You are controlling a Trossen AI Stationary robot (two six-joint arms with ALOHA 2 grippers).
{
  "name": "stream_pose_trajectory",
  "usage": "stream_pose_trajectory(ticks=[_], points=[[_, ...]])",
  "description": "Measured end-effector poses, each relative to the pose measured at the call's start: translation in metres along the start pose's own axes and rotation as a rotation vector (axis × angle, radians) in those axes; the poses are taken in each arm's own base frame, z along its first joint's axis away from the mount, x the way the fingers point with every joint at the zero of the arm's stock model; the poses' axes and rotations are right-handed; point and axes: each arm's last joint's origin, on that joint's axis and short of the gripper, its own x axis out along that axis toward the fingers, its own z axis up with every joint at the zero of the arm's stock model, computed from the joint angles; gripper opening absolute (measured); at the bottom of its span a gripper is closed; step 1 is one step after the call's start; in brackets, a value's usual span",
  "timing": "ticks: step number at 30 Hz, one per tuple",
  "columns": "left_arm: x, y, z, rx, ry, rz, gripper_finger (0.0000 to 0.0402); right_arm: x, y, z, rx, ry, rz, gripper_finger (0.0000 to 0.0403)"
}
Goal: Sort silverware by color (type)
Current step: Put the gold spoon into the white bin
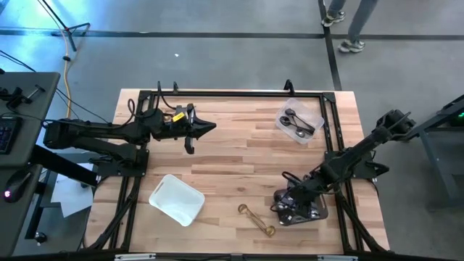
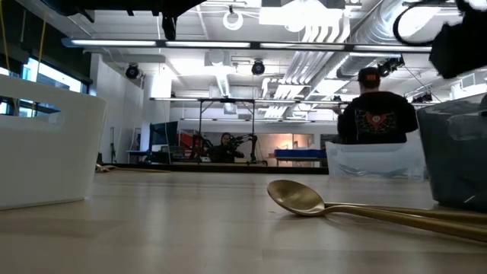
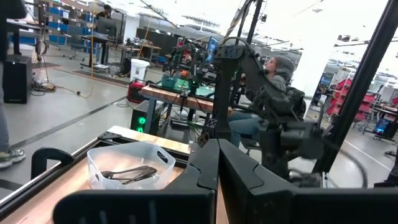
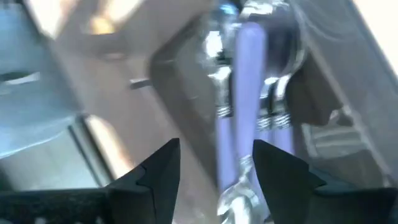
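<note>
Right gripper point(image 1: 290, 205) is down low over the dark tray point(image 1: 313, 212) at the lower right of the overhead frame, fingers point(image 4: 158, 171) spread apart with nothing pinched between them. Through the right wrist camera you can see shiny silver utensils point(image 4: 249, 81) lying in that tray just beyond the fingertips, blurred but clearly loose. Over at the upper left of the overhead frame, the left gripper point(image 1: 210, 127) hangs above the counter point(image 1: 232, 156) with its fingers pressed together, holding nothing, well away from the action. Two gold spoons point(image 1: 257, 220) lie bare on the wood at lower centre, just beside the dark tray; the table-level camera shows one gold bowl point(image 2: 297, 199) resting flat. The clear tray point(image 1: 299, 123) at upper right holds dark utensils point(image 1: 297, 125). A white tray point(image 1: 176, 199) sits at lower left. A person point(image 2: 377, 114) sits in the room behind, back turned.
</note>
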Motion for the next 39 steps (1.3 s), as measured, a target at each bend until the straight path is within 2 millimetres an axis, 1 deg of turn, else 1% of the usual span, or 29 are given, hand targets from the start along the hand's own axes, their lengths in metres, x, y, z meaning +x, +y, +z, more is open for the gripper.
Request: stream_pose_trajectory(ticks=[7, 9, 11, 13, 15, 17, 19, 21, 24, 27, 29, 31, 34, 36, 39], points=[[0.000, 0.000, 0.000, 0.000, 0.000, -0.001, 0.0000, -0.042, 0.025, -0.005, -0.082, -0.022, 0.094, 0.0185], [-0.001, 0.000, 0.001, 0.000, -0.002, -0.005, 0.0000, -0.050, 0.031, -0.005, -0.098, -0.047, 0.119, 0.0185], [-0.003, -0.001, 0.004, 0.000, -0.014, -0.018, 0.0000, -0.055, 0.035, 0.000, -0.095, -0.121, 0.106, 0.0185], [-0.005, -0.003, 0.006, 0.000, -0.018, -0.043, 0.0000, -0.059, 0.036, 0.010, -0.098, -0.245, 0.097, 0.0185], [-0.009, -0.004, 0.010, 0.001, -0.030, -0.070, 0.0000, -0.063, 0.033, 0.025, -0.107, -0.381, 0.071, 0.0185], [-0.012, -0.006, 0.014, 0.002, -0.047, -0.085, 0.0000, -0.069, 0.028, 0.044, -0.123, -0.520, 0.034, 0.0185], [-0.015, -0.006, 0.017, 0.003, -0.063, -0.087, 0.0000, -0.078, 0.021, 0.067, -0.149, -0.670, -0.004, 0.0185], [-0.018, -0.007, 0.021, 0.004, -0.079, -0.083, 0.0000, -0.089, 0.010, 0.091, -0.170, -0.803, -0.038, 0.0185], [-0.021, -0.007, 0.024, 0.004, -0.097, -0.076, 0.0000, -0.110, -0.003, 0.125, -0.192, -1.027, -0.026, 0.0185], [-0.021, -0.007, 0.024, -0.019, -0.095, -0.076, 0.0000, -0.137, -0.010, 0.149, -0.234, -1.276, 0.057, 0.0185], [-0.021, -0.007, 0.024, -0.023, -0.094, -0.076, 0.0000, -0.152, -0.011, 0.157, -0.294, -1.404, 0.120, 0.0185], [-0.020, -0.007, 0.023, -0.023, -0.090, -0.071, 0.0000, -0.161, -0.013, 0.160, -0.349, -1.468, 0.140, 0.0185], [-0.020, -0.007, 0.022, -0.025, -0.087, -0.067, 0.0000, -0.163, -0.015, 0.161, -0.398, -1.480, 0.114, 0.0185], [-0.020, -0.007, 0.023, -0.026, -0.092, -0.065, 0.0000, -0.162, -0.015, 0.161, -0.426, -1.466, 0.127, 0.0185], [-0.020, -0.007, 0.022, -0.066, -0.083, -0.064, 0.0000, -0.159, -0.014, 0.160, -0.462, -1.432, 0.125, 0.0171]])
